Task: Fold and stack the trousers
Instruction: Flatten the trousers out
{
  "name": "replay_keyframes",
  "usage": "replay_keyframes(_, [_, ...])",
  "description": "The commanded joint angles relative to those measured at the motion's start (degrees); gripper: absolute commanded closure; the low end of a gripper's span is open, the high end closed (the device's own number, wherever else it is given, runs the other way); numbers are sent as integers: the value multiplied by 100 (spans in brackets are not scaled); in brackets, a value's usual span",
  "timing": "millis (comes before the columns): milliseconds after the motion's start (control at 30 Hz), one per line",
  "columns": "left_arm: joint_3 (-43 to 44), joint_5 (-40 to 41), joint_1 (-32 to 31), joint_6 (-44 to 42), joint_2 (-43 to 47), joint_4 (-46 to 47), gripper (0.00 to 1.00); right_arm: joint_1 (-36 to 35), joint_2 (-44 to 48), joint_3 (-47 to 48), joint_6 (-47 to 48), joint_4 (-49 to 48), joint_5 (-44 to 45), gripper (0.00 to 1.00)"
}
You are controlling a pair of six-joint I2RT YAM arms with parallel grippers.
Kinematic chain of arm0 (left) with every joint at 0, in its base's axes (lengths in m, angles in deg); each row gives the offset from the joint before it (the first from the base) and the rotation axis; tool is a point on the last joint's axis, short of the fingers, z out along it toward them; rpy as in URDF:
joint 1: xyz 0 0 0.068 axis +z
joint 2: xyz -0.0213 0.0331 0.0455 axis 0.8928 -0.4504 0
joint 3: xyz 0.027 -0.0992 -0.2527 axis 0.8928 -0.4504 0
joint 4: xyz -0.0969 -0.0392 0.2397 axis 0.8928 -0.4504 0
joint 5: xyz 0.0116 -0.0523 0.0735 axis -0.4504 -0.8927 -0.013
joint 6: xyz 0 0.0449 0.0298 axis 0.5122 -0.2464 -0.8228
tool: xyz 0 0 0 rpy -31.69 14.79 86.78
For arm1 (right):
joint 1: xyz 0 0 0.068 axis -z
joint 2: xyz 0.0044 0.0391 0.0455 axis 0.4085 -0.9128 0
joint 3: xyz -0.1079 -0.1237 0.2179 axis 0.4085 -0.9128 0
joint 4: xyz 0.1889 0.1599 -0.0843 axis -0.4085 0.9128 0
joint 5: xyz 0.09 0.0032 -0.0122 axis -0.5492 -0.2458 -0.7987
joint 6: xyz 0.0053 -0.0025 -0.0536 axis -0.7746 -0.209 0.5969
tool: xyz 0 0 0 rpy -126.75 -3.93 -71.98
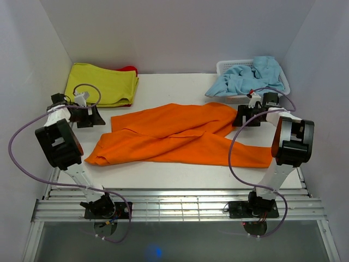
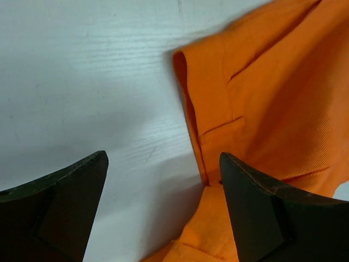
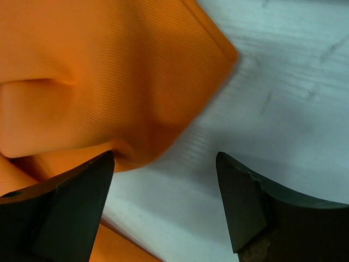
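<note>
Where one pair of orange trousers (image 1: 180, 136) sprawls across the tabletop's (image 1: 163, 176) middle, left fingers (image 2: 60, 210) and right fingers (image 3: 62, 210) — two pairs — stand wide, apparently gripping nothing.

Bright orange trousers (image 1: 180, 136), lying loosely flat across the middle of the white worktop (image 1: 174, 90). Legs overlapped and crossing, stretched left to right, lower leg end reaching far right. Soft creases along the upper fold.

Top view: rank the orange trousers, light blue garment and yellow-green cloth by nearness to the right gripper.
1. Bright orange fabric trousers, at the right gripper.
2. Light blue crumpled garment, just behind, back right.
3. Yellow-green folded cloth, back left corner.
</note>
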Motion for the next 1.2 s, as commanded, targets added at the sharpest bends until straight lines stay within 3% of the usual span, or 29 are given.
replay_keyframes(0, [99,-512,-70,1197,-35,956,5,-47,-213,-152,-610,-786,-110,18])
replay_keyframes(133, [65,-390,-299,1557,-424,1291,4,-152,-389,-222,-654,-901,-312,20])
replay_keyframes(333, [-287,-66,-791,1874,-679,1758,6,-266,-424,-547,-777,-1314,-751,32])
replay_keyframes(433, [-480,136,-993,1988,-723,1969,13,-328,-442,-609,-786,-1411,-865,46])
replay_keyframes(533, [-516,391,-1011,2182,-776,2057,40,-319,-267,-627,-681,-1359,-901,67])
replay_keyframes(567, [-507,549,-1002,2208,-741,2040,57,-319,-49,-653,-637,-1324,-875,82])
replay_keyframes(600, [-516,602,-985,2217,-697,2039,66,-276,102,-688,-593,-1297,-875,90])
replay_keyframes(667, [-533,612,-871,2208,-583,2039,83,-223,531,-749,-444,-1210,-813,92])
replay_keyframes(700, [-577,586,-809,2208,-408,2039,100,-144,699,-758,-382,-1079,-787,92])
replay_keyframes(867, [-805,735,-362,2288,357,2074,100,59,1884,-601,267,-481,-50,92])
replay_keyframes(1167, [-1007,1183,-9,1312,1516,2171,100,50,2590,787,3325,1216,2015,92])
